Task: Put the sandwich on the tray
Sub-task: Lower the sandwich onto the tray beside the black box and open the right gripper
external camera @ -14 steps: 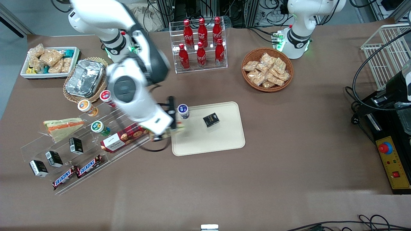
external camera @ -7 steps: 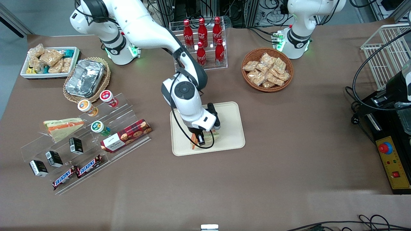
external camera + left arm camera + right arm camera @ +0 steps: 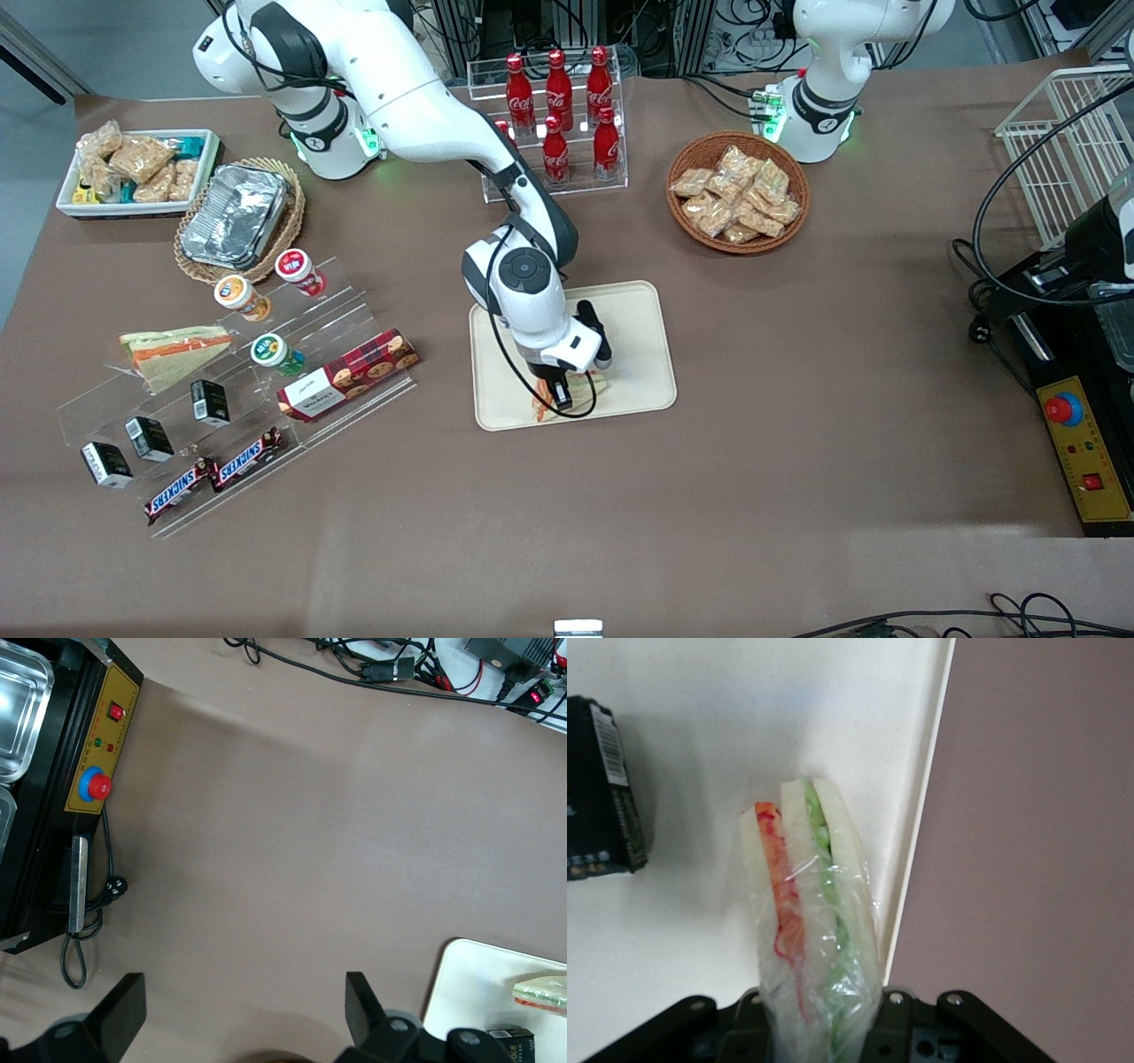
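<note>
My right gripper [image 3: 558, 391] is low over the cream-beige tray [image 3: 634, 315], near the tray edge nearest the front camera. It is shut on the sandwich [image 3: 542, 408], a narrow clear-wrapped one with pale bread and red-orange and green filling stripes. In the right wrist view the sandwich [image 3: 806, 912] sticks out from the gripper over the tray [image 3: 744, 718], close to the tray's rim. I cannot tell whether it touches the tray. The left wrist view shows the sandwich's end [image 3: 542, 989] over the tray [image 3: 474, 992].
A small black box [image 3: 602, 788] lies on the tray beside the sandwich. A clear stepped rack holds a cookie box [image 3: 347, 374], cups, a wedge sandwich [image 3: 173, 348] and Snickers bars toward the working arm's end. A cola bottle rack [image 3: 556, 115] and a snack basket [image 3: 738, 190] stand farther from the front camera.
My gripper carried the sandwich from beside the tray's edge to over the tray, then sank a long way. The arm now hides the blue-lidded cup and the black box in the front view.
</note>
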`<move>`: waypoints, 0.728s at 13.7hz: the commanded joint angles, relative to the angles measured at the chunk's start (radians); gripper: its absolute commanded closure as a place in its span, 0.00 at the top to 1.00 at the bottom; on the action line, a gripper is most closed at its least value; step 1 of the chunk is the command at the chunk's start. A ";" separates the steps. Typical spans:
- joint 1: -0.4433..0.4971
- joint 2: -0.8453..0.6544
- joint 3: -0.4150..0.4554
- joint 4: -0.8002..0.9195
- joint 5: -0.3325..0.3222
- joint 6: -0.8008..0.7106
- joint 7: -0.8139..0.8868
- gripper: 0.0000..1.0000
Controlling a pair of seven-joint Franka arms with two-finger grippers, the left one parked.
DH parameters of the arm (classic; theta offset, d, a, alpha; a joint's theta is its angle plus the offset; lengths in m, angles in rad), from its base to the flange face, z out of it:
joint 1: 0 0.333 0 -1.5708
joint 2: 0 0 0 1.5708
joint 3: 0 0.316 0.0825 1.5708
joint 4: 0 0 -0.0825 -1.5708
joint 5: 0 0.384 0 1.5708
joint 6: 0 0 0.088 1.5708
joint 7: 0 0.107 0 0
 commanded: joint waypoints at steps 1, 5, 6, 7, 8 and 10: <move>0.004 0.023 -0.006 0.033 0.040 0.011 0.067 0.00; 0.010 0.017 -0.003 0.024 0.062 -0.006 0.168 0.00; 0.013 0.018 0.003 0.023 0.062 -0.008 0.194 0.00; 0.013 0.021 0.003 0.023 0.062 -0.008 0.225 0.00; 0.018 0.020 0.005 0.020 0.062 -0.015 0.245 0.00; 0.028 0.010 0.007 0.016 0.062 -0.042 0.285 0.00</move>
